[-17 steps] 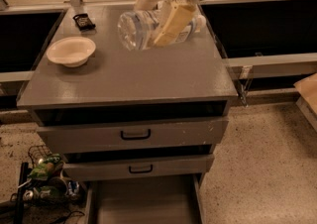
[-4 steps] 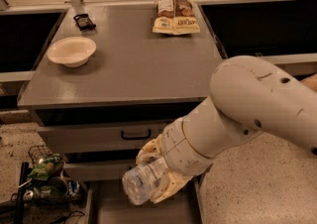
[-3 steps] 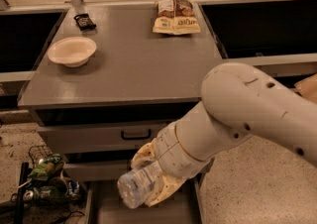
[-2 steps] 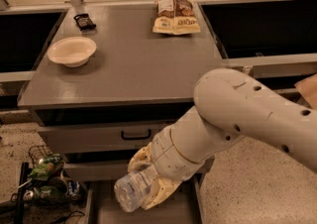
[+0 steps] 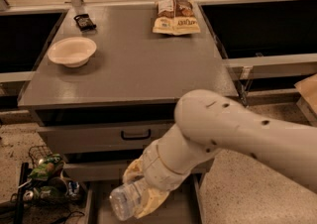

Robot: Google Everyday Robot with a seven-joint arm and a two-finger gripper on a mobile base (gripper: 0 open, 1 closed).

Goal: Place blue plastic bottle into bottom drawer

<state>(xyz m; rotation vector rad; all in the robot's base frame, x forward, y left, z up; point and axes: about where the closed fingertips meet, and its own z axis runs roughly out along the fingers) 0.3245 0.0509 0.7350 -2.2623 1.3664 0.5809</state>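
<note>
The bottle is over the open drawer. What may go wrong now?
The gripper holds the blue plastic bottle tilted above the bottom drawer, near its left wall; released here, it might strike the wall or roll. The arm sits close to the middle drawer front, so lifting could bump it.

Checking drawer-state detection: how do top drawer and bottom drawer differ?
The bottom drawer is pulled open, floor showing; the top drawer is shut. The top drawer shows a black handle; none is visible on the bottom drawer. The gripper holds the blue plastic bottle over the bottom drawer, below the top drawer. Both are grey.
</note>
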